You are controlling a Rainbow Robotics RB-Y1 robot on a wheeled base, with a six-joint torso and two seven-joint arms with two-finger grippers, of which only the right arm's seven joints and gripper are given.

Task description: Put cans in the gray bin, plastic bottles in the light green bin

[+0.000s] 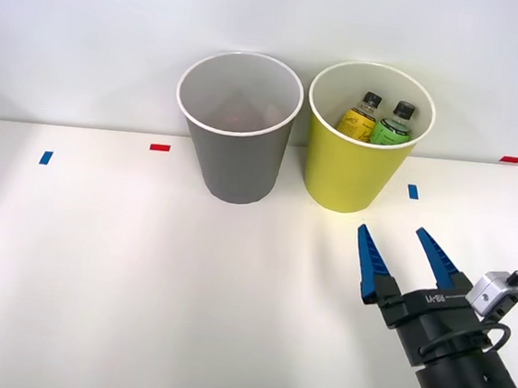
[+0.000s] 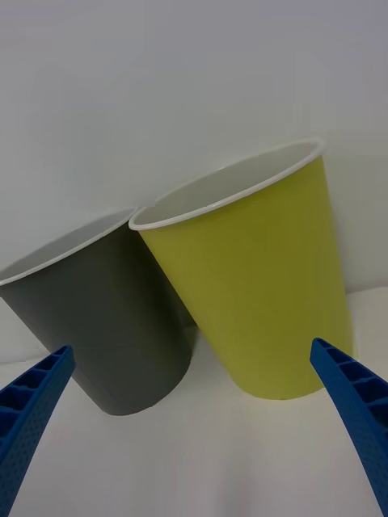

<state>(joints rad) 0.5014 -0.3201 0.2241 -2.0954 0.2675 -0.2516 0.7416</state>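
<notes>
Plastic bottles: both stand inside the light green bin [image 1: 353, 176], upper right of centre in the front view. Yellow-label bottle [image 1: 360, 117] leans on the left; green-label bottle [image 1: 396, 125] sits just beside it on the right, the two apparently touching. Black caps sit below the white rim.

Gray bin [image 1: 237, 159] stands just left of the green one, near it at the rims. I can make out no can inside it; its bottom is pale and indistinct.

My claw [image 1: 403, 257] is at lower right of the front view, above the table [image 1: 92, 278], near the green bin but clear of it. Blue fingers [image 2: 347, 388] spread wide, nothing between them. In the wrist view both bins stand ahead of the claw.

Handling judgement: bottles look small, light, thin-walled and smooth; they would likely dent under a hard squeeze and slip on the label. Best hold, if needed: around the neck just under the cap, from above.

Judgement on progress: bottle half looks done; no cans seen on the table.

Blue and red tape marks dot the table.
</notes>
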